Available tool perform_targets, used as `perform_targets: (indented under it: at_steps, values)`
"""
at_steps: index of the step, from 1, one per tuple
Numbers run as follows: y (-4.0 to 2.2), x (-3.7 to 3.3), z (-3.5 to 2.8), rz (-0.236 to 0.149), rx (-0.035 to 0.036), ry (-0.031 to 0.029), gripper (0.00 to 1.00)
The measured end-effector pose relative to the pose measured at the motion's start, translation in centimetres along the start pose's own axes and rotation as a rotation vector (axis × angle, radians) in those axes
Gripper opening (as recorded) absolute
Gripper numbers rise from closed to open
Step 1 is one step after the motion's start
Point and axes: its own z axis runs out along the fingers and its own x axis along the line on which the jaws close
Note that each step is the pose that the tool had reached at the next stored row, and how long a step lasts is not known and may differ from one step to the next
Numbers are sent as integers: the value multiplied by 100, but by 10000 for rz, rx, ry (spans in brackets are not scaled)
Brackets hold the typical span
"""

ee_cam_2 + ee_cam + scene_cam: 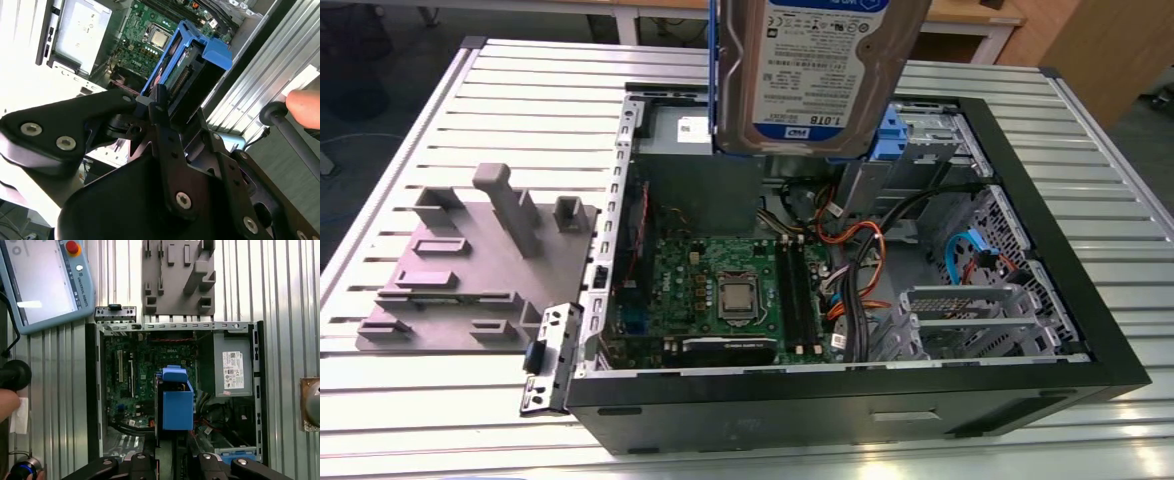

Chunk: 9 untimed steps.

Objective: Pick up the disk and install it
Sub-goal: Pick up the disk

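Observation:
The disk (821, 70), a silver hard drive with a white-and-blue label and blue side rails, hangs upright in the air above the back part of the open computer case (854, 405). In the second wrist view my gripper (175, 112) is shut on the disk (192, 70), its black fingers (159, 102) pressing on the blue rails. The first wrist view looks down along the disk (176, 405), which hangs over the case interior between the motherboard (135, 375) and the power-supply side, with the gripper (172, 452) just behind it.
The case lies open on a slatted metal table (520, 90), with a grey power-supply box (232, 365), cables and a blue bracket (894, 135) inside. A grey fixture block (480, 260) stands beside the case. A pendant (45, 280) and a person's hand (305, 107) are near the table.

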Motion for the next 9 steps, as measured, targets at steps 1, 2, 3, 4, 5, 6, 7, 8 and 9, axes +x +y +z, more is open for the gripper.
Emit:
perform_targets:
  at_steps: [1, 2, 3, 4, 5, 6, 7, 8, 9]
  values:
    - [-1, 6, 11, 0, 0, -1, 35]
    - [-1, 12, 22, -1, 0, -1, 35]
    - [-2, 18, 35, -1, 0, 0, 35]
    - [-3, 24, 49, 0, 0, 0, 35]
    - [-3, 31, 65, 0, 1, -1, 35]
    - [-4, 37, 82, -1, 0, 0, 35]
    - [-5, 43, 99, 0, 0, 0, 35]
    - [-6, 50, 115, 0, 0, -1, 35]
    - [-6, 54, 130, 0, 0, 0, 35]
